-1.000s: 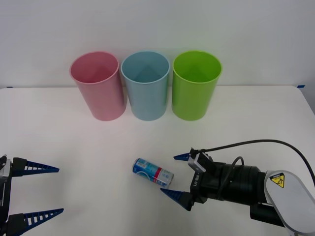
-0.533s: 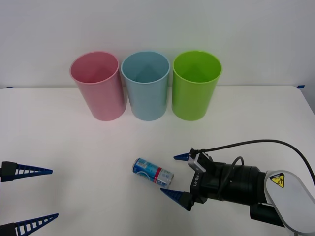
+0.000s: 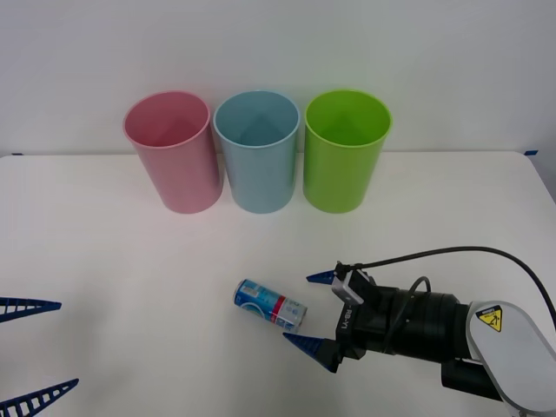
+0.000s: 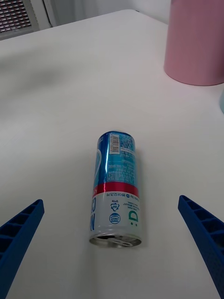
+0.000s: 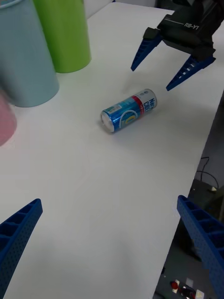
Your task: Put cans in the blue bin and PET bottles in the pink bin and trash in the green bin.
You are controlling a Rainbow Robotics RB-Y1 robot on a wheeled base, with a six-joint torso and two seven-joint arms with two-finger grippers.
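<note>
The can (image 3: pixel 270 305), blue and white with a red band, lies on its side on the white table (image 3: pixel 130 261). My right gripper (image 3: pixel 297 307) is open just to its right, and the can's (image 4: pixel 114 191) near end lies beyond and below the spread fingertips without touching them. The right gripper (image 4: pixel 111 201) holds nothing. My left gripper (image 3: pixel 68 343) is open at the lower left edge, far from the can (image 5: pixel 129 110). The pink bin (image 3: pixel 174 156), blue bin (image 3: pixel 258 156) and green bin (image 3: pixel 343 156) stand upright in a row at the back. PET bottles and trash are out of view.
A white wall rises right behind the bins. The table's right edge (image 3: pixel 543 174) runs past the right arm's body (image 3: pixel 434 334), and a black cable (image 3: pixel 469 254) arches over that arm. Bare tabletop lies between the can and the bins.
My left gripper has drawn back toward the lower left edge of the front view. The right gripper and the can have not moved.
</note>
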